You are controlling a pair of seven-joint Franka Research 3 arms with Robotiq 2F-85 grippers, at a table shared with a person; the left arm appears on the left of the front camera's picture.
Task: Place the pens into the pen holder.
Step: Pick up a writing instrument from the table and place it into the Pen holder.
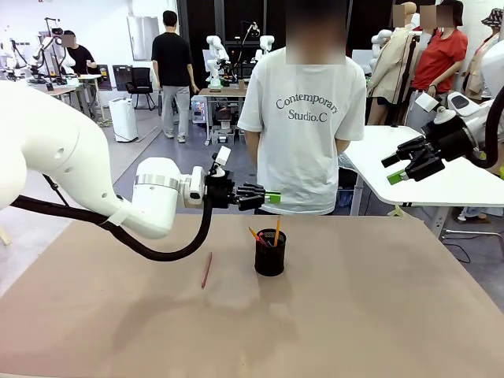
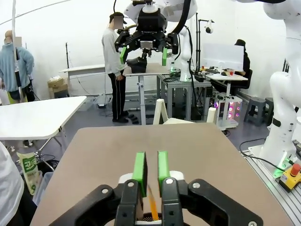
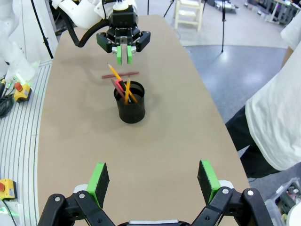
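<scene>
So, left gripper is barely cracked open, empty; orange pencil stands near-upright in the pen holder right below it. Right gripper gapes wide, empty.

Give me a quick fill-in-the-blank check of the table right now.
The slim orange-yellow pencil stands ____ the black wire-mesh cylindrical pen holder.
The slim dark reddish-brown pencil lies on the brown table, on the holder's ____ side.
The right gripper, black with green pads, has its jaws ____.
Missing words: inside; left; open.
</scene>
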